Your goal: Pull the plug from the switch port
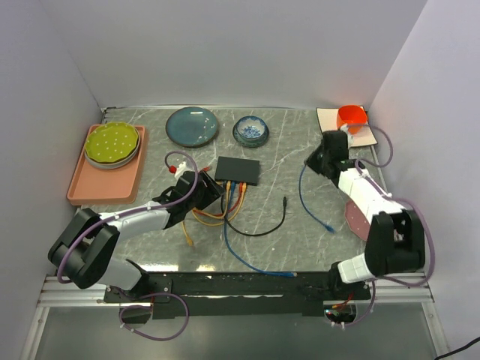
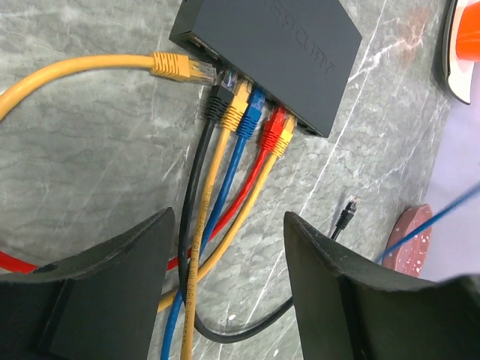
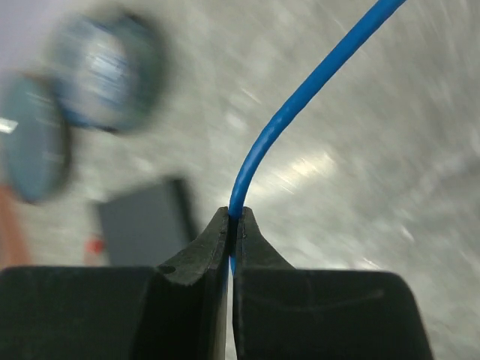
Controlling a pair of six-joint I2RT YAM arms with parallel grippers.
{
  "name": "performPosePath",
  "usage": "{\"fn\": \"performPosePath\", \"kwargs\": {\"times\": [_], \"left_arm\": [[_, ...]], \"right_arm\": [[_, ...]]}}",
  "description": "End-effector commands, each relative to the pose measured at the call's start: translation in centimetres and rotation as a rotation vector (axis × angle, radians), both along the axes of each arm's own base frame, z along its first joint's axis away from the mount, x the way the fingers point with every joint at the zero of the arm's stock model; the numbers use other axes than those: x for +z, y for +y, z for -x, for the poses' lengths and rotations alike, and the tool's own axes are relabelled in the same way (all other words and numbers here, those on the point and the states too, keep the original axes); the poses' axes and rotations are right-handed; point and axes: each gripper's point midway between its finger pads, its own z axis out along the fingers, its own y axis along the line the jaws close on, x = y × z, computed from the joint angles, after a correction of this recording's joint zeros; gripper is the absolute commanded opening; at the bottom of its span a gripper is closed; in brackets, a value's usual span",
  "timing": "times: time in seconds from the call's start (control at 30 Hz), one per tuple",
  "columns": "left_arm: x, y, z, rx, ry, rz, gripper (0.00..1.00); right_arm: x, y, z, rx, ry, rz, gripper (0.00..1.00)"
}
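The matte-black switch [image 1: 238,170] [image 2: 270,45] lies mid-table, blurred in the right wrist view [image 3: 142,221]. Along its near edge sit a black plug [image 2: 220,101], a yellow plug [image 2: 236,105], a blue plug, a red plug and a second yellow plug. Another yellow plug [image 2: 180,66] lies sideways at the left corner; I cannot tell if it is seated. My left gripper [image 1: 206,191] [image 2: 229,225] stands open just short of the switch, straddling the cables without touching them. To the right, my right gripper [image 1: 313,160] [image 3: 234,217] is shut on a thin blue cable [image 3: 300,97] [image 1: 301,191], whose free end [image 1: 330,227] rests on the table.
A pink tray [image 1: 79,187] with a green plate stands at the left. At the back are a teal plate [image 1: 192,125] and a small blue bowl [image 1: 250,130]. An orange cup [image 1: 351,116] is at the back right. A loose black cable end [image 1: 286,201] and a reddish disc [image 1: 358,217] lie right of the switch.
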Motion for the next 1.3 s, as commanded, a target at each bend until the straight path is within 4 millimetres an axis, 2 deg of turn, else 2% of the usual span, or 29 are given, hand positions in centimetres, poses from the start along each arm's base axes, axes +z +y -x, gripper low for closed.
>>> {"fn": "performPosePath", "kwargs": {"times": [0.0, 0.13, 0.17, 0.23, 0.3, 0.33, 0.37, 0.4, 0.43, 0.47, 0.5, 0.53, 0.6, 0.67, 0.7, 0.73, 0.77, 0.8, 0.83, 0.87, 0.9, 0.93, 0.97, 1.03, 1.07, 1.1, 1.13, 1.17, 1.27], "left_arm": [[0.4, 0.0, 0.0, 0.007, -0.009, 0.004, 0.66], [0.3, 0.0, 0.0, 0.005, -0.005, 0.001, 0.66], [0.2, 0.0, 0.0, 0.005, -0.001, -0.002, 0.66], [0.0, 0.0, 0.1, 0.007, 0.005, -0.003, 0.66], [-0.2, 0.0, 0.0, 0.010, 0.007, -0.002, 0.67], [-0.2, 0.0, 0.0, 0.010, 0.008, -0.006, 0.67], [-0.2, 0.0, 0.0, 0.011, 0.007, -0.008, 0.67], [0.0, 0.1, -0.2, 0.017, 0.005, -0.015, 0.68], [0.2, 0.2, -0.4, 0.021, 0.002, -0.019, 0.68], [0.5, 0.3, -0.5, 0.025, -0.004, -0.027, 0.68], [1.4, 0.4, -1.2, 0.044, -0.021, -0.037, 0.68], [1.6, 0.6, -1.2, 0.050, -0.020, -0.052, 0.68], [3.3, 0.7, -2.2, 0.071, -0.053, -0.058, 0.68], [3.8, 1.1, -2.8, 0.093, -0.064, -0.087, 0.68], [4.6, 1.3, -3.8, 0.111, -0.082, -0.080, 0.67], [4.2, 1.7, -3.8, 0.113, -0.056, -0.092, 0.67], [3.2, 2.1, -4.1, 0.122, -0.020, -0.104, 0.67], [2.9, 3.4, -5.0, 0.162, 0.003, -0.098, 0.66], [2.5, 4.1, -5.3, 0.183, 0.024, -0.085, 0.66], [2.1, 4.0, -5.7, 0.182, 0.041, -0.042, 0.66], [1.4, 5.5, -6.4, 0.217, 0.060, -0.031, 0.65], [1.3, 6.0, -6.8, 0.232, 0.065, -0.024, 0.65], [0.4, 6.6, -7.3, 0.247, 0.087, -0.032, 0.65], [0.6, 6.5, -8.7, 0.254, 0.086, -0.043, 0.64], [-0.7, 6.2, -9.0, 0.239, 0.114, -0.060, 0.63], [0.0, 5.7, -10.0, 0.230, 0.104, -0.056, 0.63], [-0.3, 5.5, -10.4, 0.222, 0.109, -0.061, 0.62], [-1.4, 5.3, -10.6, 0.216, 0.133, -0.071, 0.61], [-2.1, 4.6, -11.3, 0.202, 0.143, -0.063, 0.60]], "right_arm": [[-2.4, -0.4, 0.9, -0.002, 0.076, -0.028, 0.00], [-4.7, -1.1, 0.7, -0.008, 0.156, -0.010, 0.00], [-5.9, -1.3, 0.8, -0.008, 0.192, -0.001, 0.00], [-7.1, -1.3, 1.1, -0.001, 0.224, -0.009, 0.02], [-8.0, -1.0, 1.2, 0.020, 0.206, -0.023, 0.23], [-7.9, -0.9, 1.3, 0.015, 0.188, -0.028, 0.41], [-6.5, -1.0, 1.3, 0.000, 0.131, -0.027, 0.47], [-6.5, -0.9, 1.8, 0.002, 0.112, -0.011, 0.52], [-5.7, 0.4, 2.1, 0.026, 0.088, 0.043, 0.58], [-4.5, 0.1, 2.2, 0.020, 0.061, 0.137, 0.60], [-2.8, 0.8, 1.7, 0.027, 0.028, 0.175, 0.61], [-2.3, 3.0, 2.2, 0.084, 0.019, 0.198, 0.62], [-1.1, 5.0, 2.2, 0.140, -0.025, 0.150, 0.63], [-0.3, 7.4, 1.7, 0.204, -0.085, 0.047, 0.61], [-0.8, 8.9, 2.0, 0.268, -0.080, -0.008, 0.60], [-1.0, 9.9, 2.0, 0.311, -0.078, -0.042, 0.51], [-2.2, 10.5, 1.6, 0.325, -0.040, -0.061, 0.45], [-2.9, 10.9, 1.4, 0.336, -0.014, -0.069, 0.39], [-3.6, 11.5, 1.3, 0.352, 0.011, -0.083, 0.17], [-5.2, 11.5, 1.1, 0.343, 0.055, -0.088, 0.08], [-5.4, 11.8, 0.7, 0.346, 0.057, -0.090, 0.04], [-5.8, 11.9, 0.5, 0.344, 0.067, -0.085, 0.00], [-6.6, 12.0, -0.1, 0.346, 0.087, -0.079, 0.00], [-7.5, 12.3, -0.5, 0.353, 0.122, -0.070, 0.00], [-8.3, 12.5, -1.1, 0.356, 0.141, -0.065, 0.00], [-8.8, 12.5, -1.3, 0.357, 0.159, -0.062, 0.00], [-9.2, 12.7, -1.4, 0.359, 0.171, -0.061, 0.00], [-9.8, 12.7, -1.7, 0.355, 0.187, -0.061, 0.00], [-10.7, 12.9, -2.2, 0.349, 0.203, -0.061, 0.00]]}}
